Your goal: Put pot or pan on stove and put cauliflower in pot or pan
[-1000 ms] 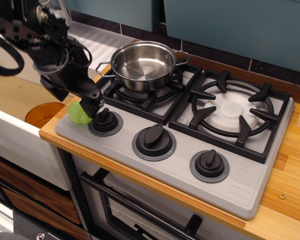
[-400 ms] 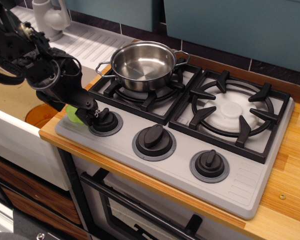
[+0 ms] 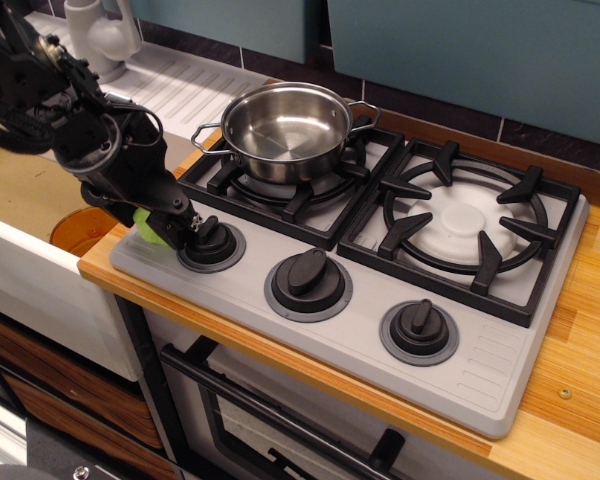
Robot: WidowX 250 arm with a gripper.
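Lower and further left than a second ago, the gripper now sits down over the cauliflower at the near left corner of the stove, just left of the leftmost knob. Far less green shows than earlier; only a sliver peeks out on the left of the black fingers. Whether the jaws have closed on it I cannot tell, since the arm hides the contact. My reading is that a grasp is being set up, so the second half of the task is under way. The pan already stands on the far left burner grate, empty, so that half looks done. An orange cup lies below the counter edge, apart from all this. No brand, label or writing can be read anywhere
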